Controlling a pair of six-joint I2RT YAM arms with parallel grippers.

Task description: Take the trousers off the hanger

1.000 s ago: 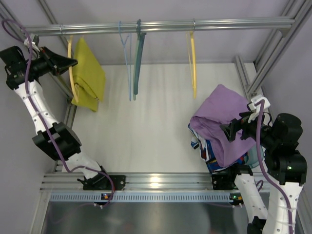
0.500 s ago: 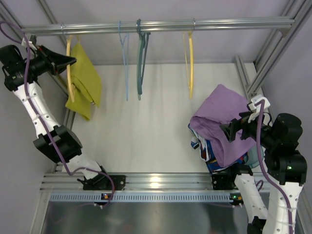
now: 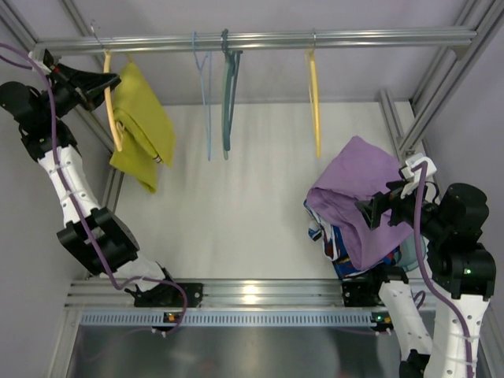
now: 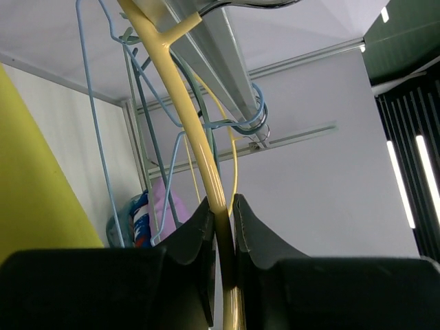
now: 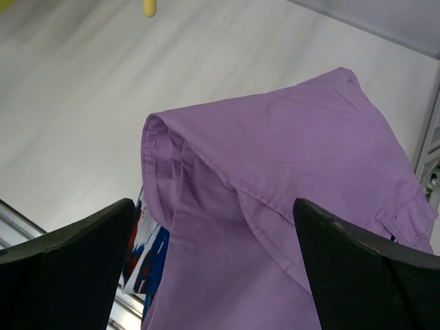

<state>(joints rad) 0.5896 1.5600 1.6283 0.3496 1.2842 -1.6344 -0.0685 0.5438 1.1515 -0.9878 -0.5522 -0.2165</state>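
Note:
The mustard-yellow trousers point(image 3: 143, 118) hang folded over the yellow hanger point(image 3: 109, 106) at the far left, below the rail point(image 3: 260, 41). My left gripper point(image 3: 101, 79) is shut on the hanger's arm near its top. In the left wrist view the fingertips point(image 4: 204, 218) press the yellow hanger bar point(image 4: 184, 113) from both sides, with the trousers point(image 4: 34, 185) at the left edge. The hanger's metal hook point(image 3: 95, 30) shows at the rail's left end, and I cannot tell whether it rests on the rail. My right gripper point(image 3: 370, 213) stands open above a purple garment point(image 5: 275, 179), holding nothing.
A light blue hanger point(image 3: 206, 102), a dark teal hanger point(image 3: 228, 94) and a plain yellow hanger point(image 3: 315, 102) hang from the rail. The purple garment point(image 3: 358, 193) lies on a pile of patterned clothes point(image 3: 335, 248) at the right. Frame posts stand on both sides.
My left gripper has moved up and slightly left with the hanger. The trousers have swung with it, and the hanger's hook now sits higher, at the rail's left end. The right arm has not moved.

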